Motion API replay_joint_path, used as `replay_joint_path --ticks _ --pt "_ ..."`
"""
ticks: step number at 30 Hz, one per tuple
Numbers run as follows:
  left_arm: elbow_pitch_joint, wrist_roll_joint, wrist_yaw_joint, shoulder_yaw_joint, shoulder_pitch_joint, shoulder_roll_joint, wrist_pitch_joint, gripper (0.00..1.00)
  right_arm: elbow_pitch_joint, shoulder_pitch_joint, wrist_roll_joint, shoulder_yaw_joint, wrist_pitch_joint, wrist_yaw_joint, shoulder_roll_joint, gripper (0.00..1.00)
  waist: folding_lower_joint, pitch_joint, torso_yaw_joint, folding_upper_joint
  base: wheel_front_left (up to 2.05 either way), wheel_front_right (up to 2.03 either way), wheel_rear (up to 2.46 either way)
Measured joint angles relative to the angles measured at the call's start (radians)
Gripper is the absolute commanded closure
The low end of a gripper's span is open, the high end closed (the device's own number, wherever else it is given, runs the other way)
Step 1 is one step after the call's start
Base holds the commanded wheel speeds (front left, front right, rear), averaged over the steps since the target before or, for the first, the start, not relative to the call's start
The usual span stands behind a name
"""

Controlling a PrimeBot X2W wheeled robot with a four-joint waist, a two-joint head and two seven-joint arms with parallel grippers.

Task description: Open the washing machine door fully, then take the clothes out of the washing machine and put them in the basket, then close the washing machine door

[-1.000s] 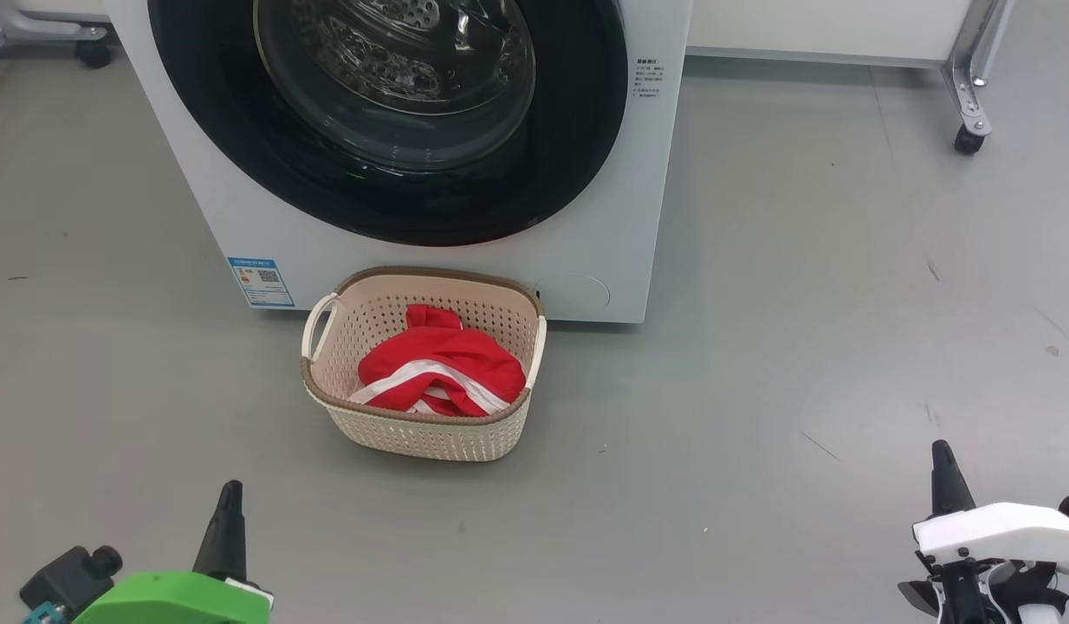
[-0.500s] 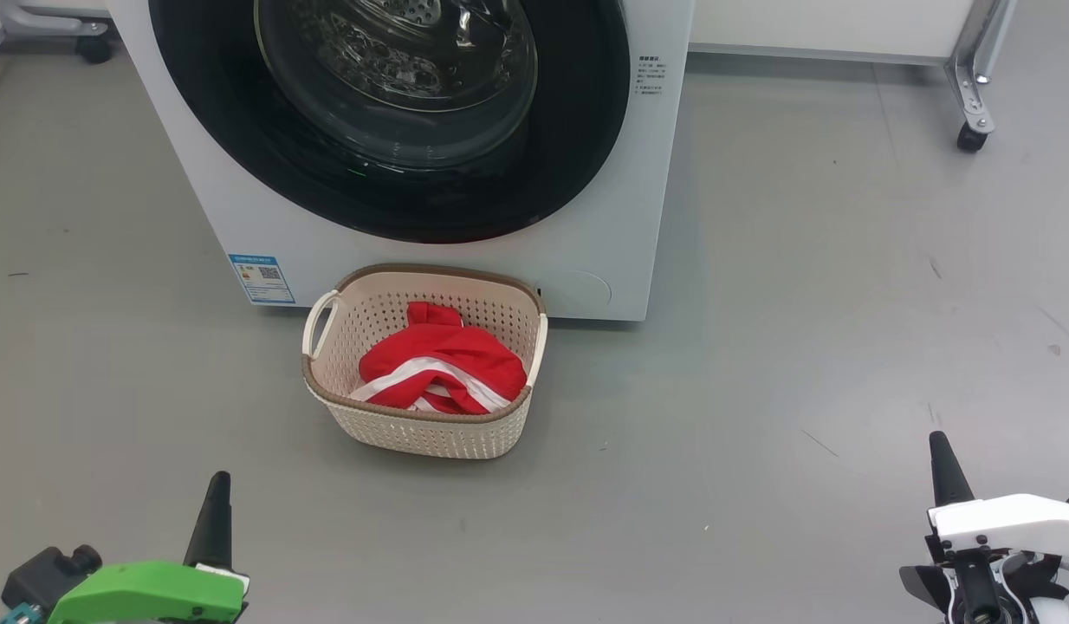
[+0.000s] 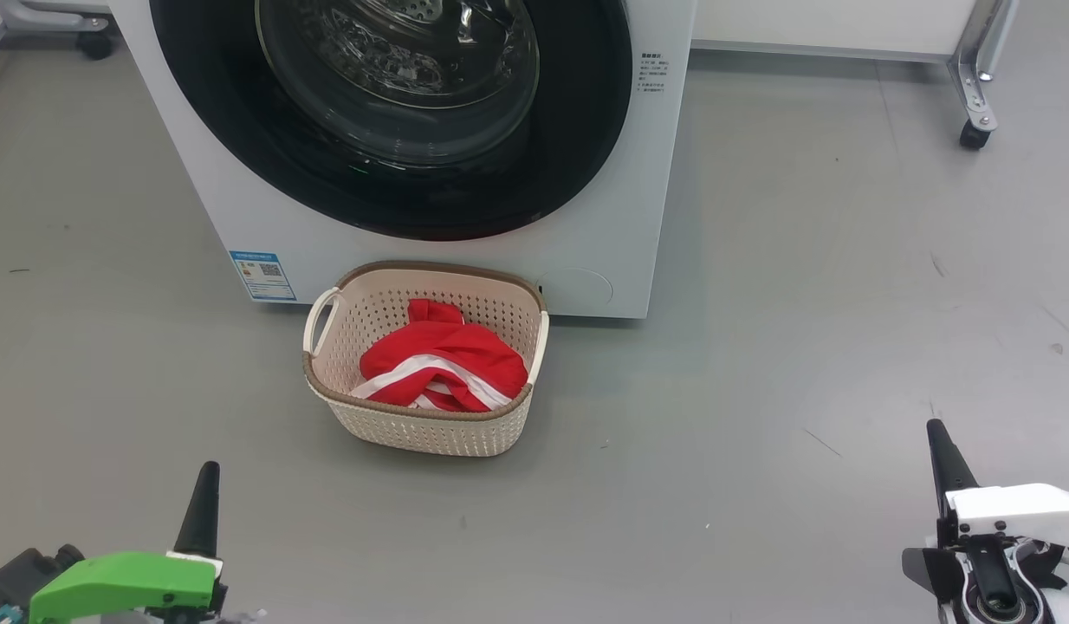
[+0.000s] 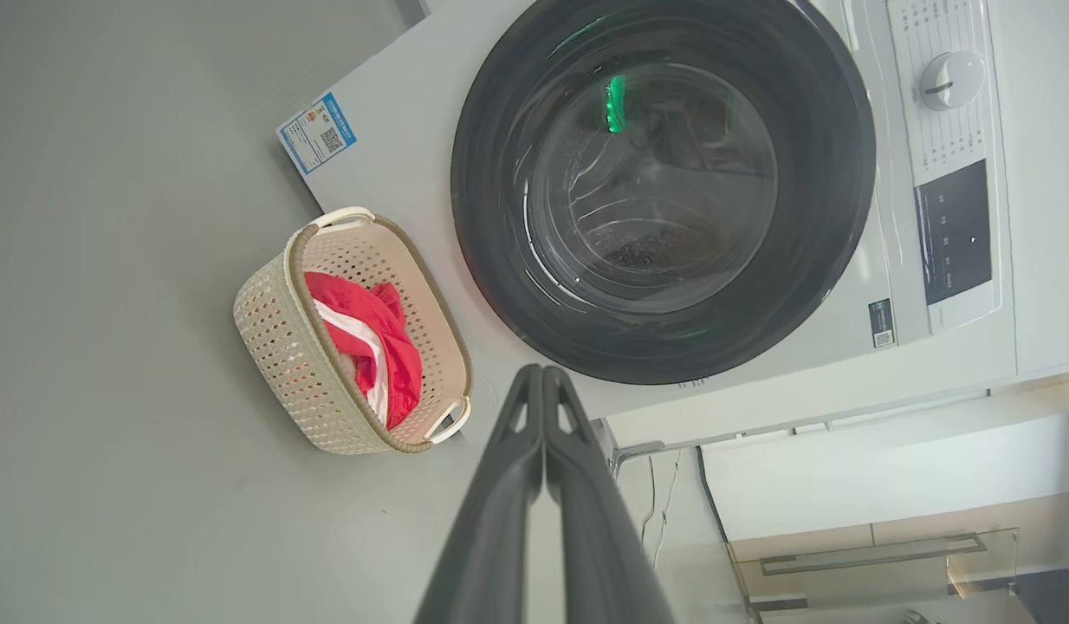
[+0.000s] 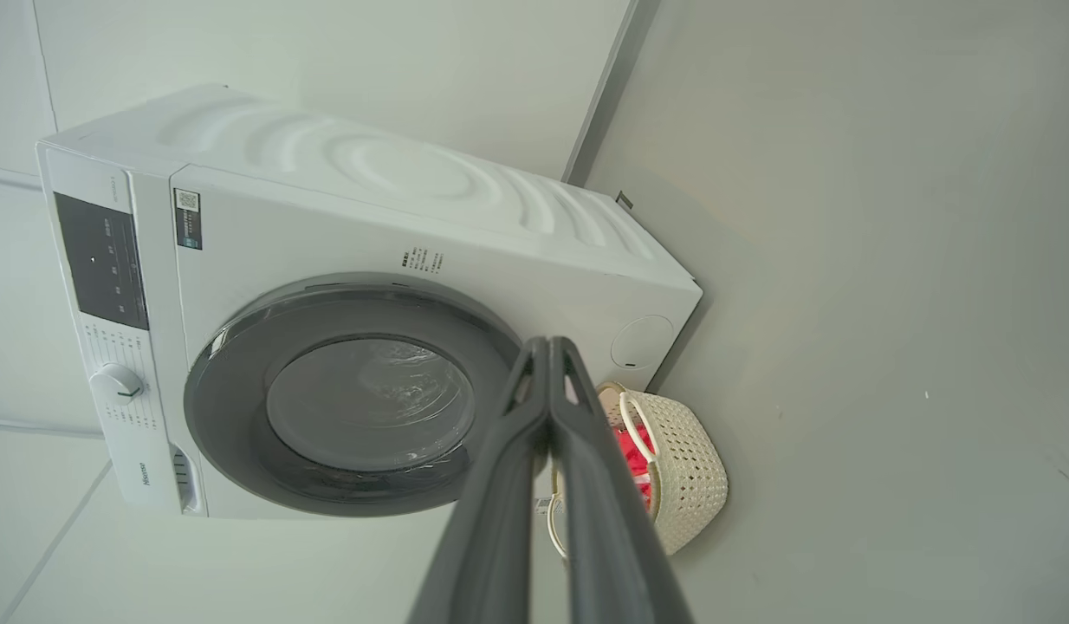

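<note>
The white washing machine (image 3: 621,217) stands ahead with its round black-rimmed door (image 3: 578,130) flush against the front. Directly before it on the floor sits the cream basket (image 3: 430,429), holding red clothes (image 3: 452,360) with white stripes. My left gripper (image 3: 207,477) is low at the left, shut and empty, well short of the basket. My right gripper (image 3: 936,431) is low at the far right, also shut and empty. The left wrist view shows the door (image 4: 833,165), the basket (image 4: 279,338) and the clothes (image 4: 396,355). In the right wrist view the washing machine (image 5: 327,217) and basket (image 5: 695,468) lie beyond the fingers.
Grey floor (image 3: 803,303) spreads around the machine and basket. A wheeled metal frame leg (image 3: 972,104) stands at the back right, and another caster (image 3: 93,43) at the back left. A blue label sticker (image 3: 262,276) marks the machine's lower left corner.
Both grippers have moved slightly up in the head view. The scene has shifted slightly upward with the camera. Basket, clothes and door stay as they were.
</note>
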Motion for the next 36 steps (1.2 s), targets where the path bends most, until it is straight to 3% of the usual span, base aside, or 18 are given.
replay_joint_path --ticks 23,36 --pt "0.012 -0.251 0.0 0.038 -0.027 0.002 0.058 1.0 0.014 -0.035 0.245 -0.024 0.061 0.026 -0.001 1.0 0.0 0.007 0.004 0.0 0.0 0.0 0.0" --pt "0.014 -0.257 0.0 0.039 -0.034 0.002 0.058 1.0 0.014 -0.036 0.245 -0.024 0.061 0.026 -0.001 1.0 0.0 0.007 0.004 0.0 0.0 0.0 0.0"
